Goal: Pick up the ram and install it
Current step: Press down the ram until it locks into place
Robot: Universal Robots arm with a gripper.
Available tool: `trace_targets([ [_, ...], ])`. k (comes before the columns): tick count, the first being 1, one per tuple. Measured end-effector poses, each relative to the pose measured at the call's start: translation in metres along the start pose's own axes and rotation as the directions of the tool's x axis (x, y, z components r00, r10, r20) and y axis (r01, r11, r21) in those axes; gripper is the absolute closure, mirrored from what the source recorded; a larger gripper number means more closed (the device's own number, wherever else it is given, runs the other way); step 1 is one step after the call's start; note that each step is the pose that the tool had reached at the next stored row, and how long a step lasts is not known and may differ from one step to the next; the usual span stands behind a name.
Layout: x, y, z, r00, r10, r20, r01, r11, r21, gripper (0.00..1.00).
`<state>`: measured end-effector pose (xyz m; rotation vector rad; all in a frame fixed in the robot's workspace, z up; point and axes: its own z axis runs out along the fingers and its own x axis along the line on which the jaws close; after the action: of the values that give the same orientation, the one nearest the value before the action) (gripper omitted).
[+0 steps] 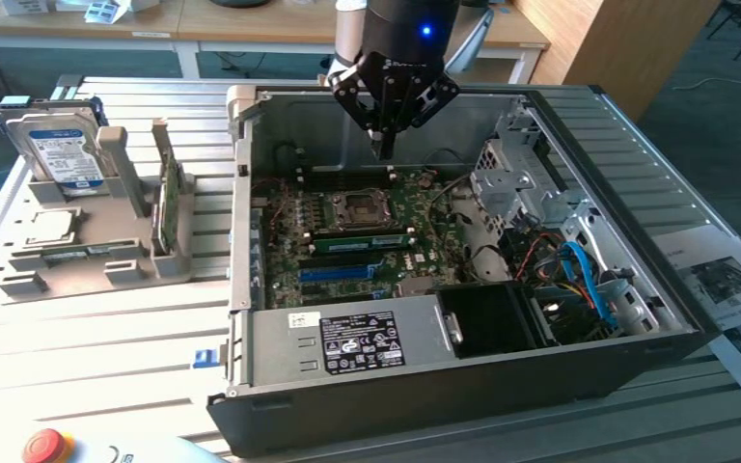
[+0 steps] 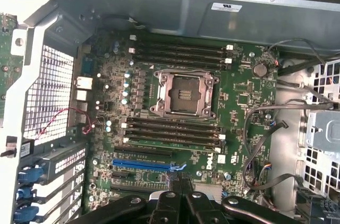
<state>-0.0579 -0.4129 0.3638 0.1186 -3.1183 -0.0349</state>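
Exterior view shows my gripper (image 1: 385, 152) hanging inside the open computer case (image 1: 628, 318) over the motherboard (image 1: 344, 241), fingers pressed together and holding nothing. Well off to the exterior view's left of my fingers, the ram (image 1: 165, 198) stands upright in a grey holder (image 1: 88, 260).

The black gripper (image 1: 385, 145) hangs over the far end of the open black computer case (image 1: 474, 386), fingers pinched together above the green motherboard (image 1: 358, 241). Off to the exterior view's left, the thin green ram stick (image 1: 165, 198) stands on edge in a grey plastic holder (image 1: 88, 260) on the slatted metal table (image 1: 88, 347), beside a silver hard drive with a blue label (image 1: 62, 154).
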Motion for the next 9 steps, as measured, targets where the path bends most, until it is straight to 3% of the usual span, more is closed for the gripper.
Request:
trace_targets([
  [9, 0.0000, 0.0000, 0.0000, 0.9989, 0.047, 0.0011, -0.047, 0.9989, -0.0009, 0.89],
])
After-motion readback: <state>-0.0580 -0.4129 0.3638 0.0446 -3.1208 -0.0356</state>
